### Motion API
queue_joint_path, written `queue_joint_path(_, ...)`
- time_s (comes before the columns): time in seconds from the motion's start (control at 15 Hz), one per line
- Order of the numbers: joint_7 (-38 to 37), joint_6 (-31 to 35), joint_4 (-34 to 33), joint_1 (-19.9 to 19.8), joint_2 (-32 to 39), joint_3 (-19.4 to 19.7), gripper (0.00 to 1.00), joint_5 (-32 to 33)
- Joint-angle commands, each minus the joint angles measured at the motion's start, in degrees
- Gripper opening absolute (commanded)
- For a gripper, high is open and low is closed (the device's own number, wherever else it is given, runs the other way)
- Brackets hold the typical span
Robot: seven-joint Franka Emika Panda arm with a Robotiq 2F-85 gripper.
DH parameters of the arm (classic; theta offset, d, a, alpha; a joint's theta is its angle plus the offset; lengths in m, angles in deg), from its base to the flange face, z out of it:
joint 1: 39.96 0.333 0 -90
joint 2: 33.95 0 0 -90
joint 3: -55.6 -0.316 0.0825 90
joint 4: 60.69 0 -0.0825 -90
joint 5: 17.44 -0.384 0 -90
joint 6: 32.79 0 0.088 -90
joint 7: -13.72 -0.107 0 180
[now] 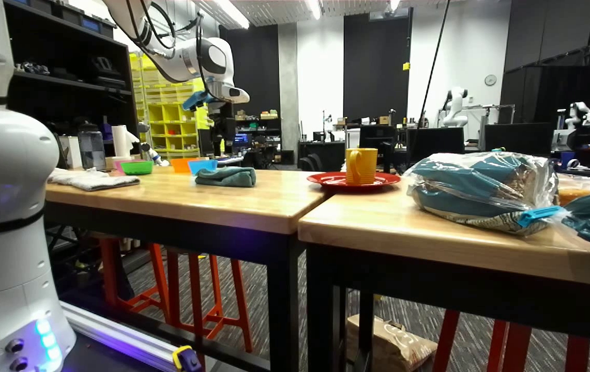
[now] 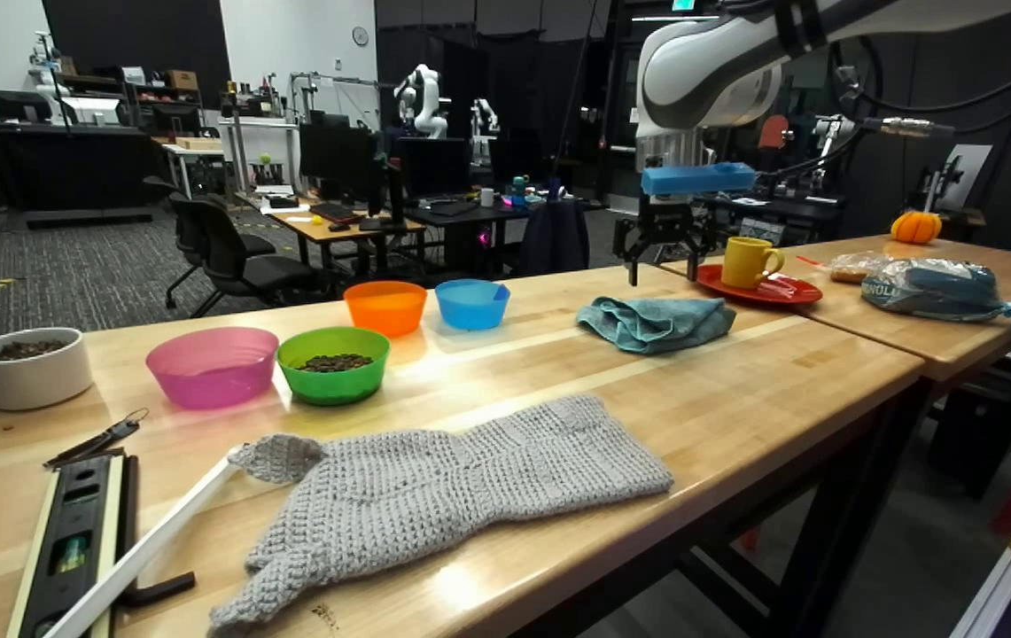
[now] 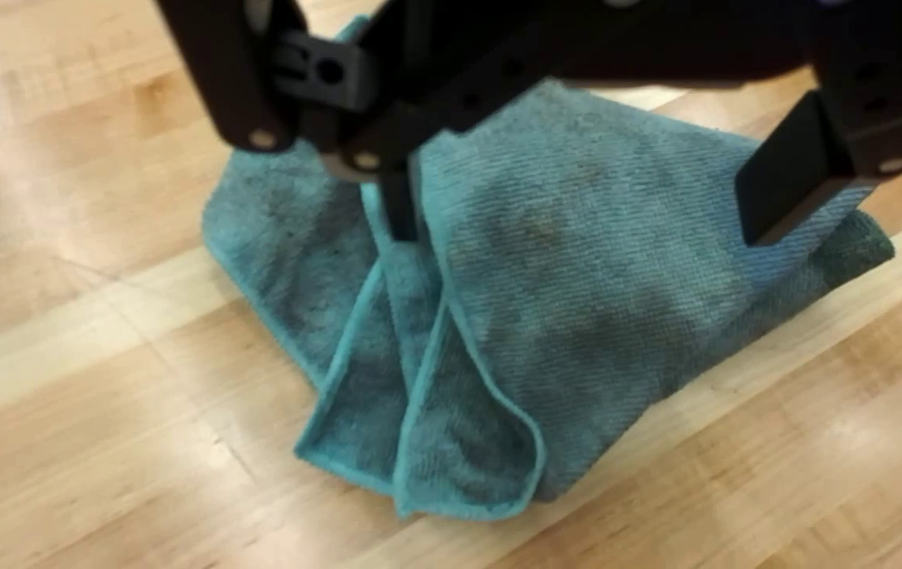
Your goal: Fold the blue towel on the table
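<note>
Teal-blue towel (image 2: 656, 324) is found loosely folded on the wooden table (image 2: 789, 381), beneath the Robotiq gripper (image 2: 663, 271), a gap seen between; jaws are spread wide, nothing is held.

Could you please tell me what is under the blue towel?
The blue towel lies on the table, whose light wood shows past the towel's edges in the wrist view. The part directly beneath is covered, so I cannot tell whether anything else lies there.
</note>
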Motion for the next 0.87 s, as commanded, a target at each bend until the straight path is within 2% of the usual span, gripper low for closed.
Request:
queue_joint_path(0.0, 3.21, 0.19, 1.14, 0.51, -1.54, -0.65, 1.0, -3.25)
queue_joint_path(0.6, 7.56, 0.3, 3.88, 1.68, -3.77, -2.19, 1.0, -5.08)
queue_joint_path(0.67, 6.19, -0.13, 1.57, 1.44, -1.16, -2.04, 1.0, -4.49)
queue_joint_path(0.8, 6.56, -0.11, 2.07, 1.49, -1.58, -2.18, 1.0, -4.49)
